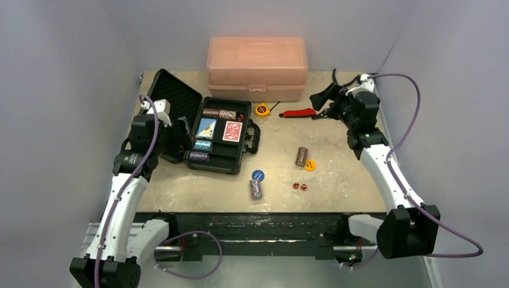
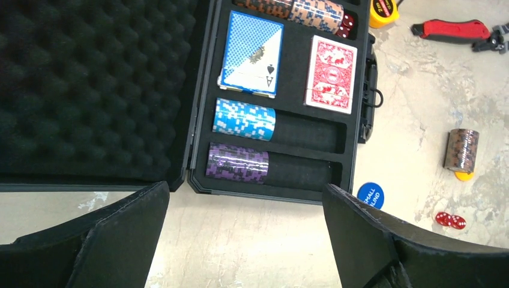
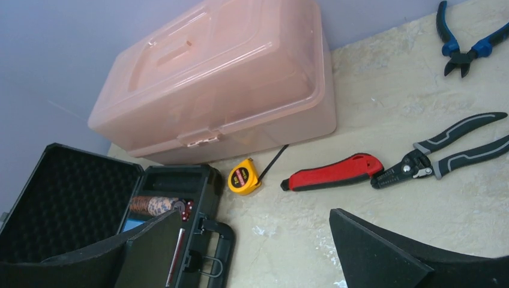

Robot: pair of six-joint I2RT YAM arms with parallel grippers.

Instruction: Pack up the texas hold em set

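Observation:
The black briefcase point(image 1: 217, 168) lies open at the left, its foam lid point(image 1: 174, 93) raised. Inside it are a blue deck point(image 2: 252, 53), a red deck point(image 2: 331, 73), a blue chip stack point(image 2: 243, 119), a purple chip stack point(image 2: 237, 162) and more chips with red dice along the far row point(image 2: 312, 11). On the table lie a brown chip stack point(image 1: 301, 156), a yellow disc point(image 1: 310, 165), a blue disc point(image 1: 257, 175), another chip stack point(image 1: 256, 189) and two red dice point(image 1: 299, 186). My left gripper point(image 2: 246, 198) hangs open and empty above the case's near edge. My right gripper point(image 3: 255, 219) stands open and empty at the far right.
A translucent pink plastic box point(image 1: 257, 67) stands at the back. A yellow tape measure point(image 1: 261, 110), a red-handled tool point(image 1: 298, 112), grey-handled pliers point(image 3: 456, 150) and blue-handled cutters point(image 3: 462, 48) lie on the table near the right gripper.

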